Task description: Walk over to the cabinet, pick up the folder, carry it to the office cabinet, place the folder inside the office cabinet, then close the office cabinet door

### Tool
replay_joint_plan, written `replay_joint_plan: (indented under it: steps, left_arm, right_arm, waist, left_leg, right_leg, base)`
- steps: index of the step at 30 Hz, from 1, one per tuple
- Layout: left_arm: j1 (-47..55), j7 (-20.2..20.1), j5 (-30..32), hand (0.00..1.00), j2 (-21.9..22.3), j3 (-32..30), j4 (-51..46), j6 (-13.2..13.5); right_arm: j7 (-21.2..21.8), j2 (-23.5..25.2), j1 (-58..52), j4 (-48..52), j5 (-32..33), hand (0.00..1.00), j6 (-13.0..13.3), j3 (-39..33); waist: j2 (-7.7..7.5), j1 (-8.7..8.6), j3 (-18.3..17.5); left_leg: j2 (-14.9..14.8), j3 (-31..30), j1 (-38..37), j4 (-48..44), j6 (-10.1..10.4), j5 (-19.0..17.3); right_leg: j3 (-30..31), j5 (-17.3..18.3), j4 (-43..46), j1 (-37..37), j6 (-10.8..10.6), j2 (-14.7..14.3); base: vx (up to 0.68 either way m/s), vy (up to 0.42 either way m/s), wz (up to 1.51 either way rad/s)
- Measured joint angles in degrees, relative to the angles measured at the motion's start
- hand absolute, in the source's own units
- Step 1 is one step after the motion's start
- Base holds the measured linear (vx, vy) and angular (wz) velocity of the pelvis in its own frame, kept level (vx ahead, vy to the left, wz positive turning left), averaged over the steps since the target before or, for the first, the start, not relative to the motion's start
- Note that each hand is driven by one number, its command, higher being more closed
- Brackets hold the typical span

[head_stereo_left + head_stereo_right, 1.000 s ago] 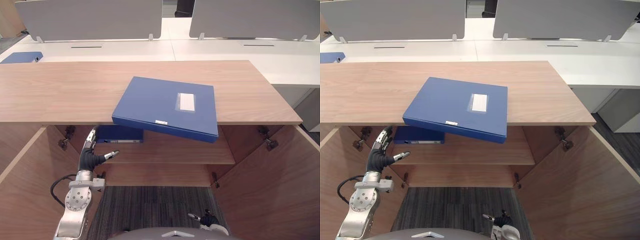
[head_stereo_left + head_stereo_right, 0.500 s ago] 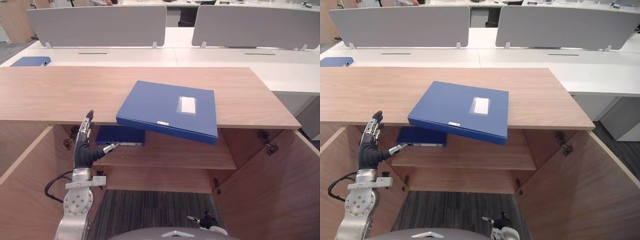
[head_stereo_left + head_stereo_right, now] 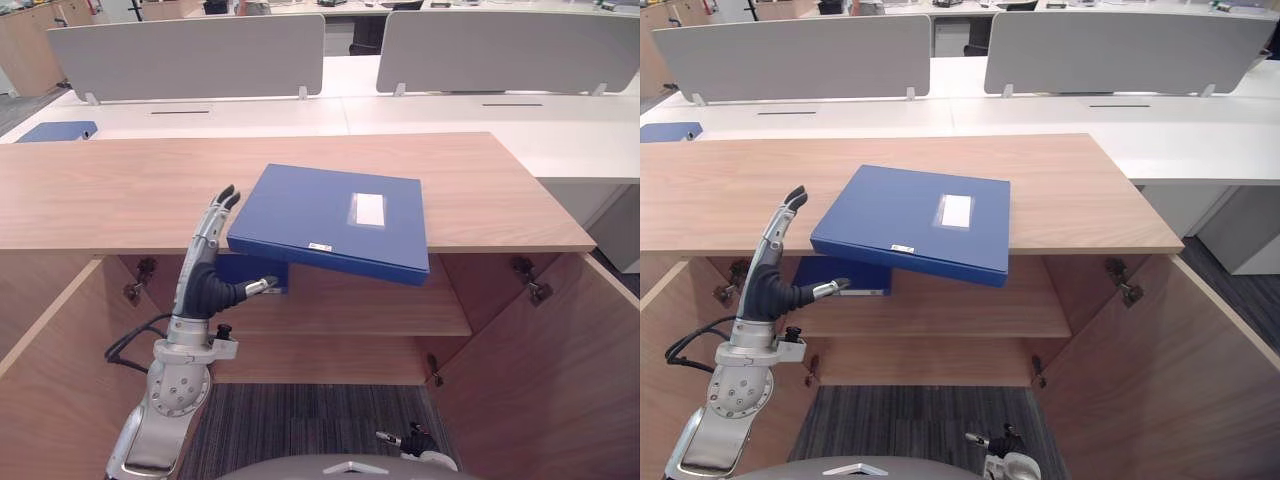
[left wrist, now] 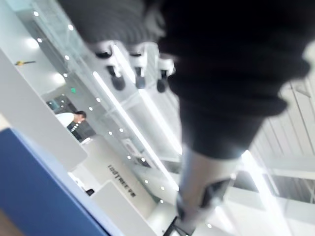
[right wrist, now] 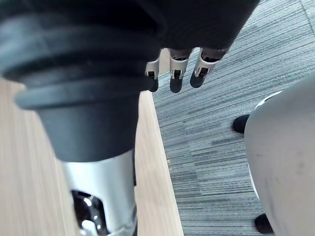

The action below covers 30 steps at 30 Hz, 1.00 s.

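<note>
One blue folder (image 3: pixel 335 215) hangs over the tabletop (image 3: pixel 120 190) edge. With fingers spread wide, the left robot hand (image 3: pixel 205 272) should slide over its corner, thumb below, and grip firmly.

White desks (image 3: pixel 430 100) stand behind the cabinet (image 3: pixel 120 190), each backed by a grey screen: one left (image 3: pixel 190 55), one right (image 3: pixel 500 45). A far folder (image 3: pixel 55 131) – blue – lies flat on the left desk's end. Grey striped carpet (image 3: pixel 310 420) covers the floor. In the left wrist view, a distant person (image 4: pixel 74 119) in white stands under ceiling lights (image 4: pixel 128 118).
</note>
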State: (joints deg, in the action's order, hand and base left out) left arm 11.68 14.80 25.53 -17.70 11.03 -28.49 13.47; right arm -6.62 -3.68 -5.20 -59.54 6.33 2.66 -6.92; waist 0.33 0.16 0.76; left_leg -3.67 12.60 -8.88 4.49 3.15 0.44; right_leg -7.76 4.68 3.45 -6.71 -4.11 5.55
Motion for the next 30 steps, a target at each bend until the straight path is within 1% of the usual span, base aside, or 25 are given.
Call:
replay_joint_plan:
  steps: [4, 6, 8, 11, 14, 15, 17, 21, 23, 26, 28, 30]
  left_arm:
    - [-2.5, 0.0, 3.2, 0.00, -1.9, 3.0, 0.2, 0.2]
    - [-3.9, 0.0, 4.9, 0.00, -3.2, 4.3, 1.2, 0.2]
    - [-5.8, -0.1, 7.1, 0.00, -6.0, 5.4, 4.0, 0.1]
    - [-7.0, -0.1, 8.7, 0.00, -7.1, 5.7, 6.6, 0.0]
    - [-9.2, 0.0, 12.1, 0.00, -7.6, 7.3, 9.3, -1.0]
    - [-10.1, 0.0, 14.1, 0.00, -8.4, 7.9, 10.4, -1.3]
    - [-11.1, 0.0, 15.5, 0.00, -8.4, 8.4, 11.8, -1.7]
    - [-13.2, 0.2, 18.6, 0.00, -8.4, 9.5, 14.4, -3.2]
    - [-14.5, 1.3, 20.1, 0.00, -8.3, 9.9, 15.4, -3.8]
    - [-16.3, 2.0, 22.3, 0.00, -8.2, 10.7, 17.1, -4.8]
    - [-17.4, 2.2, 23.3, 0.00, -8.2, 11.6, 18.4, -5.1]
    - [-17.5, 2.2, 24.5, 0.00, -7.9, 11.7, 19.0, -5.5]
  right_arm:
    - [0.0, -0.1, 0.1, -0.2, 0.0, 0.00, 0.0, 0.0]
    - [0.0, -0.3, 0.6, -0.6, 0.0, 0.00, 0.0, 0.0]
    - [0.0, -0.5, 0.8, -0.6, 0.0, 0.00, -0.1, 0.0]
    - [0.0, -0.5, 1.0, -0.6, 0.0, 0.00, -0.1, 0.0]
    - [0.0, -1.0, 1.1, -0.7, 0.0, 0.00, -0.3, 0.1]
    - [0.0, -1.4, 1.3, -0.9, 0.0, 0.00, -0.3, 0.1]
    - [0.0, -1.6, 1.5, -1.3, 0.0, 0.00, -0.3, 0.0]
    - [-0.1, -1.6, 2.0, -1.7, 0.0, 0.00, -0.3, 0.0]
    - [-0.1, -1.6, 2.1, -1.8, 0.0, 0.00, -0.3, 0.0]
    - [-0.1, -1.6, 2.1, -1.9, 0.0, 0.00, -0.3, 0.0]
    - [-0.1, -1.7, 2.1, -1.9, 0.0, 0.00, -0.3, 0.0]
    - [-0.1, -1.7, 2.2, -1.9, 0.0, 0.00, -0.3, 0.0]
  waist:
    - [0.08, -0.31, -0.2]
    - [0.11, -0.77, -0.2]
    - [0.23, -1.11, -0.3]
    - [0.23, -1.58, -0.3]
    - [0.18, -1.90, -0.2]
    - [0.14, -2.25, -0.2]
    - [0.05, -2.46, -0.2]
    - [-0.32, -3.54, 0.1]
    - [-0.44, -3.83, 0.2]
    - [-0.46, -4.06, 0.2]
    - [-0.46, -4.24, 0.2]
    - [-0.47, -4.80, 0.2]
  left_leg:
    - [0.1, 0.0, -0.1, 0.0, 0.0, 0.0]
    - [0.2, 0.0, -0.1, 0.0, 0.0, 0.0]
    - [0.3, -0.1, -0.2, 0.0, 0.0, 0.0]
    - [0.4, -0.2, -0.1, 0.1, 0.0, 0.0]
    - [0.6, -0.3, -0.1, 0.1, 0.0, 0.0]
    - [0.6, -0.4, 0.0, 0.1, 0.0, 0.0]
    - [0.7, -0.6, 0.0, 0.1, 0.0, 0.0]
    - [0.7, -1.6, 0.0, 0.1, 0.1, -0.1]
    - [0.7, -1.6, 0.0, 0.1, 0.1, -0.1]
    - [0.7, -1.5, 0.0, 0.4, 0.1, -0.2]
    - [0.7, -1.5, 0.0, 0.4, 0.2, -0.2]
    - [0.7, -1.4, 0.0, 0.4, 0.2, -0.3]
  right_leg:
    - [1.0, 0.0, -0.1, 0.1, 0.0, 0.0]
    - [1.0, 0.0, -0.1, 0.4, 0.1, 0.0]
    - [1.0, -0.1, -0.3, 0.4, 0.1, 0.0]
    - [1.0, -0.1, -0.9, 0.4, 0.2, 0.0]
    - [0.9, -0.7, -2.4, -0.3, 0.4, 0.1]
    - [1.0, -0.9, -2.8, -0.3, 0.4, 0.1]
    - [1.0, -1.2, -3.2, -0.4, 0.3, 0.1]
    - [0.9, -2.2, -4.7, -1.2, 0.2, 0.1]
    - [0.9, -2.3, -5.0, -1.3, 0.2, 0.1]
    - [1.0, -2.5, -5.3, -1.4, 0.2, 0.1]
    - [1.0, -2.8, -5.9, -1.6, 0.4, 0.1]
    - [1.0, -3.0, -6.2, -1.7, 0.2, 0.1]
  base:
    - [-0.01, -0.002, -0.03]
    - [-0.04, -0.009, -0.02]
    - [0.00, 0.000, 0.00]
    - [0.00, 0.000, 0.00]
    - [0.00, 0.000, 0.00]
    - [0.01, -0.001, -0.03]
    - [0.01, -0.006, -0.06]
    - [0.00, -0.002, -0.01]
    - [-0.01, -0.007, -0.02]
    - [-0.02, -0.011, -0.01]
    - [-0.03, -0.022, -0.01]
    - [0.00, 0.000, 0.00]
